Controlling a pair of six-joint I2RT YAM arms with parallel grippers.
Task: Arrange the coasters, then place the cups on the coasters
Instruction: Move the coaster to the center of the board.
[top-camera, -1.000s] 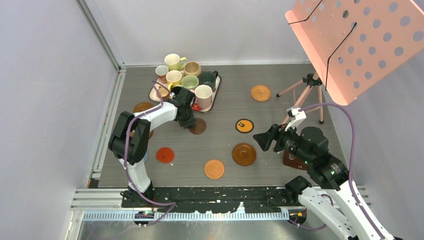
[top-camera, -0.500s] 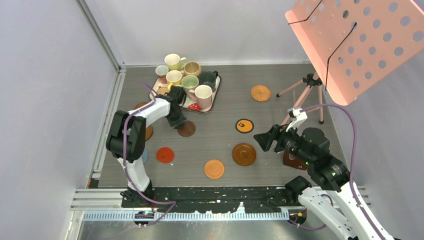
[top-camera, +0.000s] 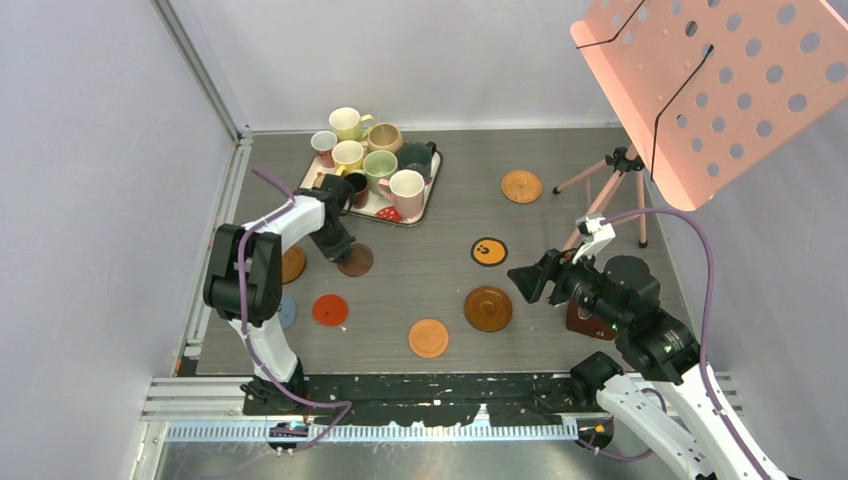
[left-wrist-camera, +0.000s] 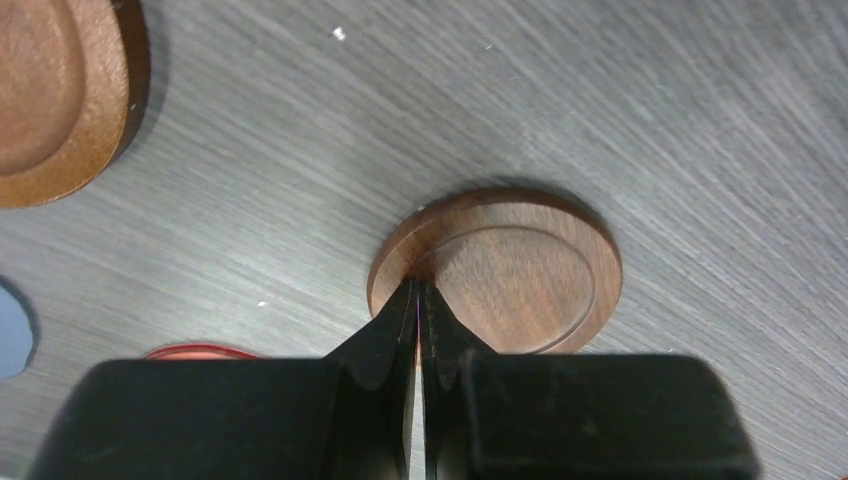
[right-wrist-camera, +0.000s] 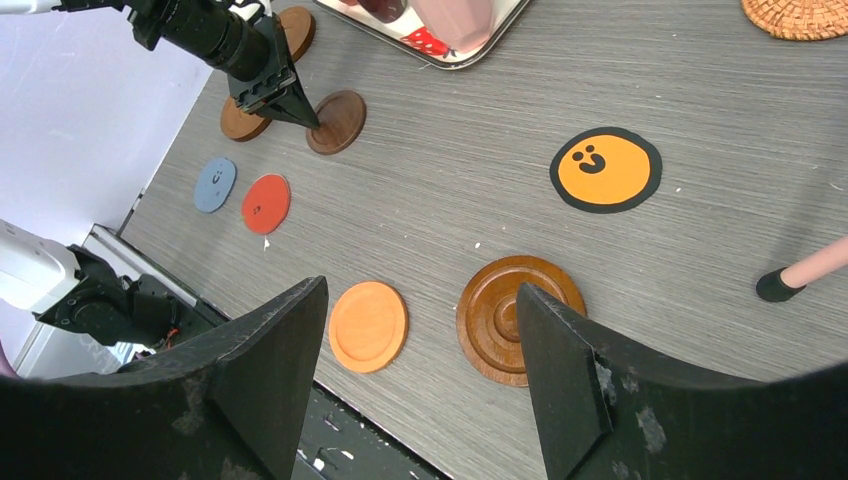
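Note:
My left gripper (top-camera: 344, 256) is shut, and its tips (left-wrist-camera: 418, 288) rest on the near rim of a dark brown wooden coaster (left-wrist-camera: 510, 275) (top-camera: 357, 261) lying on the table. Other coasters lie about: a brown one (top-camera: 293, 264), a blue-grey one (top-camera: 287, 312), a red one (top-camera: 330, 309), an orange one (right-wrist-camera: 368, 326), a ringed brown one (right-wrist-camera: 505, 315), a black-rimmed orange one with a black mark (right-wrist-camera: 605, 169) and a wicker one (top-camera: 521, 186). Several cups (top-camera: 407, 187) stand crowded on the white tray (top-camera: 412, 222). My right gripper (right-wrist-camera: 420, 290) hangs open above the orange and ringed coasters, holding nothing.
A small tripod (top-camera: 610, 180) stands at the right, one foot (right-wrist-camera: 775, 285) close to the wicker coaster. A pink perforated board (top-camera: 720, 80) hangs above the right back corner. A brown box-like object peeks out under my right arm.
My left gripper has slid toward the left and a little nearer, and the dark brown coaster has travelled with it, away from the tray. Its jaws have closed further. The right arm has stayed still.

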